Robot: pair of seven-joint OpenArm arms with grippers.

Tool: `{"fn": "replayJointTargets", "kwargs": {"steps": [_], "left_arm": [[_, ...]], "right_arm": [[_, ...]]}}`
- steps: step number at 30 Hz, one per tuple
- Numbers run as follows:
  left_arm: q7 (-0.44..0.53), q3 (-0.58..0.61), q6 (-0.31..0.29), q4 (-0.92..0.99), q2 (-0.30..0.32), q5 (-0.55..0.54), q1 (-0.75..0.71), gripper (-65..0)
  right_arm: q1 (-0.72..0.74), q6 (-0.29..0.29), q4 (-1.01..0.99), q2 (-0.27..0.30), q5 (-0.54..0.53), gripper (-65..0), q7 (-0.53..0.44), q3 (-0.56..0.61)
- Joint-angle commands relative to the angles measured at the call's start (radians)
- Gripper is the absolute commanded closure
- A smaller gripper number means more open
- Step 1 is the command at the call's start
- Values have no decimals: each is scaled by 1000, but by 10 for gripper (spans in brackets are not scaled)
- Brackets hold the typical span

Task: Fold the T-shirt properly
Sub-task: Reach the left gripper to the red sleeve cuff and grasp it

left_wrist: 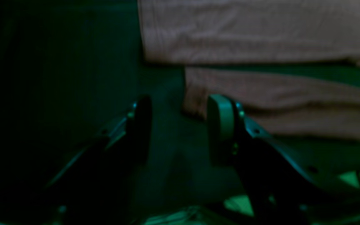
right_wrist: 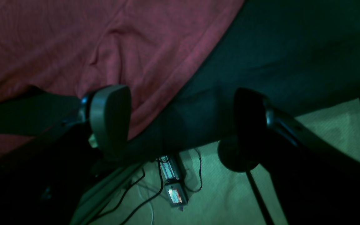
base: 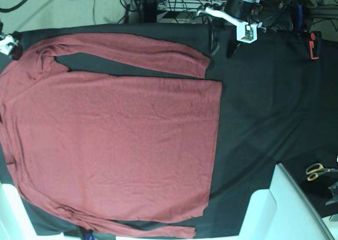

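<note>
T-shirt (base: 116, 139), a large plain brick-red long-sleeved garment of thin soft knit, lies spread flat on the black tablecloth (base: 253, 118) that covers the table, filling most of the base view's left and middle. Its upper sleeve (base: 132, 52) stretches along the far edge, its cuff ending near the left gripper (base: 222, 43); the lower sleeve runs along the near edge, partly over the table's rim.

The left gripper hovers just beside that cuff. In the left wrist view its fingers (left_wrist: 220, 125) are spread apart with the cuff's end and dark cloth between them, one pad right next to the cuff (left_wrist: 198, 103); I cannot tell whether it touches. The right gripper (right_wrist: 180, 122), seen best in the right wrist view, is spread wide and holds nothing, with one pad (right_wrist: 109, 115) over the shirt's edge (right_wrist: 173, 78) and the other beyond it above the tablecloth.

The fabric looks light, limp and easily wrinkled, so it probably drapes and sags wherever it is unsupported, and drags rather than slides across the tablecloth. A pinch from above risks catching the tablecloth too, or only one layer. Good places to grip are likely the hemmed, slightly thicker parts: the cuff for folding the sleeve inward, then the shoulder seam and the bottom hem corners. Taking two corners at once should keep the fold straight.

A pair of yellow-handled scissors (base: 317, 171) lies well apart at the right.
</note>
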State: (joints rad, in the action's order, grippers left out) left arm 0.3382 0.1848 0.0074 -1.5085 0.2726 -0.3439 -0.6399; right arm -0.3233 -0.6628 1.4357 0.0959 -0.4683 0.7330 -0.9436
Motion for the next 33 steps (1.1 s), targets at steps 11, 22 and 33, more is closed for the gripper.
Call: {"fn": "replayJointTargets", "kwargs": {"steps": [11, 22, 33], "left_arm": [[-255, 3, -2, -13, -6, -349, 121, -286], [-282, -1, -2, -11, -17, -353, 122, -290], [-285, 6, -2, 70, -65, -355, 159, -402]], "right_arm": [[-3, -2, 15, 15, -16, -482, -14, 2], [-1, -2, 12, 37, -14, -482, -14, 2], [2, -2, 12, 37, -14, -482, -14, 4]]}}
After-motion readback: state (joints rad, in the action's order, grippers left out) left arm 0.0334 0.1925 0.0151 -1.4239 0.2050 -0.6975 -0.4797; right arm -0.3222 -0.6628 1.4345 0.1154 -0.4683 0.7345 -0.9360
